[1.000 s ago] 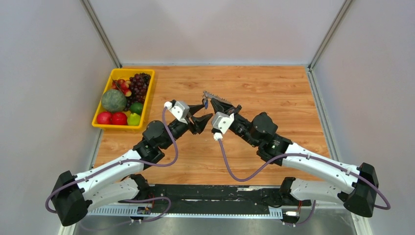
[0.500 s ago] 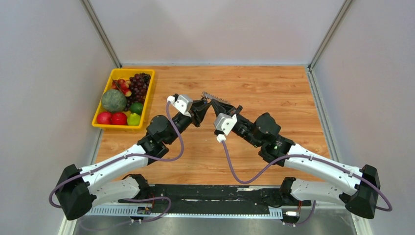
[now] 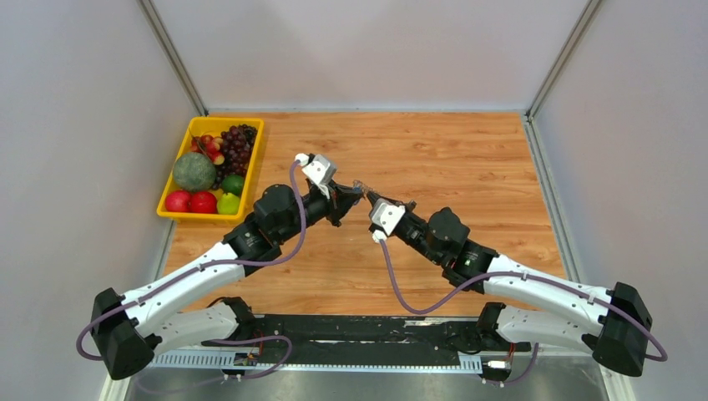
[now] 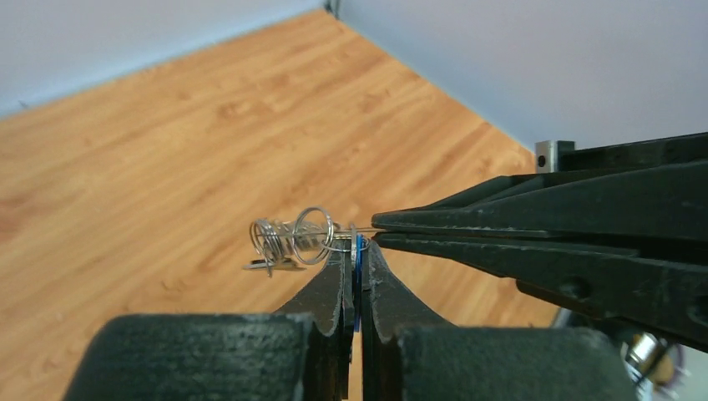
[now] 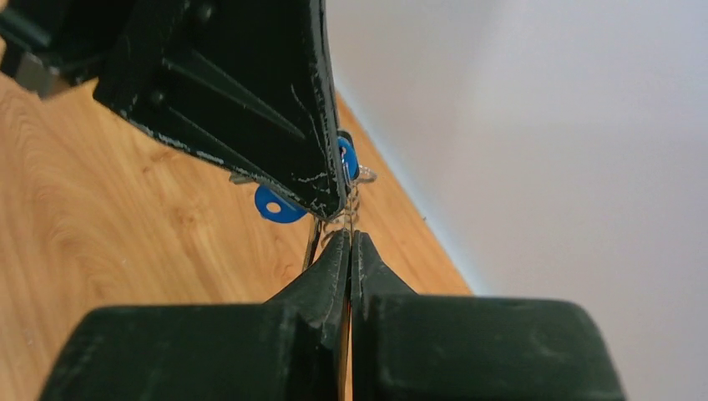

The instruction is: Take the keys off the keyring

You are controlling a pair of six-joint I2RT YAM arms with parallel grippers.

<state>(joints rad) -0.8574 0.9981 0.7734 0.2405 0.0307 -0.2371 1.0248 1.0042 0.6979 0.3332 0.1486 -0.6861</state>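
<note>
Both grippers are meeting tip to tip in mid-air. The left gripper (image 4: 357,257) is clamping shut on a blue key (image 4: 358,245). The right gripper (image 5: 351,238) is pinching shut on the ring (image 4: 294,238) by its thin wire, with coils sticking out just beyond. Another key (image 5: 278,205), also blue, is dangling beside them. Farther left, a fruit tray (image 3: 200,216) is sitting on the table (image 3: 467,159).
</note>
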